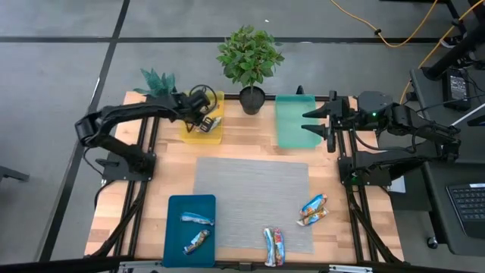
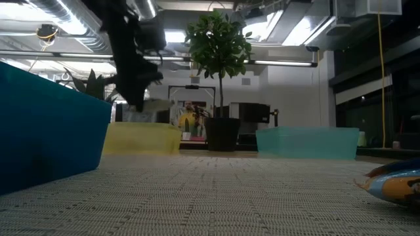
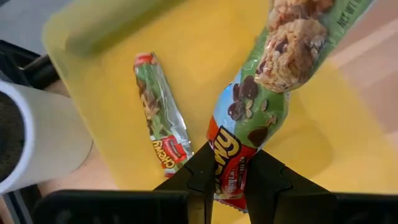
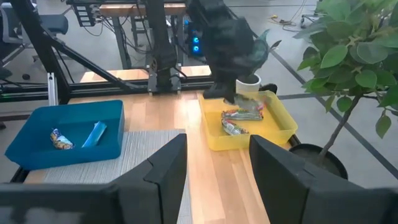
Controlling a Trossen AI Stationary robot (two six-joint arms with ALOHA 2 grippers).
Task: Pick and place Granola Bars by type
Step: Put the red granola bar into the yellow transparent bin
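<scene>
still-wrapped green granola bar (image 3: 267, 93), red end

Left hand over yellow tray, far end of table.
Left hand (image 1: 203, 115) holds a granola bar (image 1: 211, 123) above the yellow tray (image 1: 191, 134); potted plant (image 1: 250, 64) just beside it; right hand (image 1: 319, 126) waits over the green tray (image 1: 295, 106), fingers apart.

Granola Bars (image 1: 312, 209) — scattered on mat and trays — one held over yellow tray.
</scene>
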